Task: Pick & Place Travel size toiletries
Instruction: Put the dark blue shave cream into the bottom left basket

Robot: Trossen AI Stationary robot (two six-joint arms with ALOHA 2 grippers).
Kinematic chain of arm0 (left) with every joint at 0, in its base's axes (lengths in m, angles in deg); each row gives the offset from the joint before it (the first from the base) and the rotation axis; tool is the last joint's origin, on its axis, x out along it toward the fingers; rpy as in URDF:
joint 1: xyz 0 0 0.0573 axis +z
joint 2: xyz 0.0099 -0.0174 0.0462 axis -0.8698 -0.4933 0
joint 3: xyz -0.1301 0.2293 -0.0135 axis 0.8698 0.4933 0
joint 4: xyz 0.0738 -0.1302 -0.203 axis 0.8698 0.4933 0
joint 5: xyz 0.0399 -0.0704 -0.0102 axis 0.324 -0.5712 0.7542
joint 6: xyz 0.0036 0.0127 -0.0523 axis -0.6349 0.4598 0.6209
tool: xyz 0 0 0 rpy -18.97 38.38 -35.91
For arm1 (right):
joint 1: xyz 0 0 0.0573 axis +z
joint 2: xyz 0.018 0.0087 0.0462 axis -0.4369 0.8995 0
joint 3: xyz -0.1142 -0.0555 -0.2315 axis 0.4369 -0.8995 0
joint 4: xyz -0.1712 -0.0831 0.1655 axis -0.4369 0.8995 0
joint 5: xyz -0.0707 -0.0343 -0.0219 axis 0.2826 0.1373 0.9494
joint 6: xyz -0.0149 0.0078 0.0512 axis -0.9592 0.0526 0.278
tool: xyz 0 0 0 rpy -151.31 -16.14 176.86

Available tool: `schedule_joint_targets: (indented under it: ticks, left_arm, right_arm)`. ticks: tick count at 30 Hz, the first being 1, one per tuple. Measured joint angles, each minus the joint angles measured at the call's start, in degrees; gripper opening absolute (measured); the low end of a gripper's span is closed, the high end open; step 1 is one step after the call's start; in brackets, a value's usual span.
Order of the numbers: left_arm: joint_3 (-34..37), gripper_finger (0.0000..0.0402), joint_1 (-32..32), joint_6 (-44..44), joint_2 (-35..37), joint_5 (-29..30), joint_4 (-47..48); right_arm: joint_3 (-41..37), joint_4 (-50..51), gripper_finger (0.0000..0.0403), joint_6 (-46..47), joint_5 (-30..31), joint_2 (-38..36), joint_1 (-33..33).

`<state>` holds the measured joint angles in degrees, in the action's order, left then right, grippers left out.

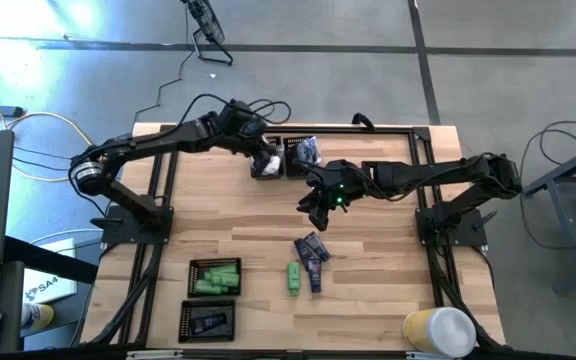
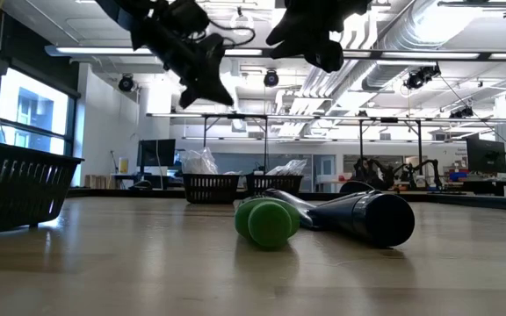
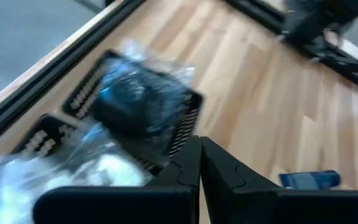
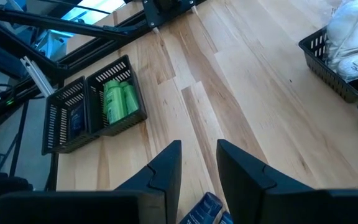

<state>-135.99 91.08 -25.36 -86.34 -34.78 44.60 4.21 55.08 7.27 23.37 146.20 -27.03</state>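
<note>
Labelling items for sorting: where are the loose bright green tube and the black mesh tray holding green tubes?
Loose bright green tube (image 1: 294, 278), high view, mid-body.
Black mesh tray holding green tubes (image 1: 197, 266), high view, rim corner.

Count: 4 black mesh trays, 1 loose green tube and approx 3 loose navy tubes mid-table, 2 arms w/ 2 grippers, 1 yellow-and-white cup; tray contents not countable.

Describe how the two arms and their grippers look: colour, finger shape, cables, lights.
Both arms are black with jointed links. The left gripper has two dark, wedge-shaped fingers tapering to flat tips; black cables loop over its wrist. The right gripper has matching angular dark fingers, and a small green light glows on its wrist in the high view.
</note>
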Motion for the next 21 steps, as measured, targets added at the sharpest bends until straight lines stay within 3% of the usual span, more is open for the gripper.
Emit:
schedule_joint_targets:
  ticks: [15, 21]
  left_arm:
    - [-0.09, 0.0, -18.78, -0.11, 4.64, 0.08, 3.02]
    - [-0.04, 0.0, -24.38, 3.79, 4.64, 5.38, 2.48]
  right_arm:
    - [0.0, 0.02, 0.0094, -0.42, -0.61, 0.0, 0.07]
    - [0.0, 0.21, 0.0094, -1.96, -0.86, 0.0, 0.71]
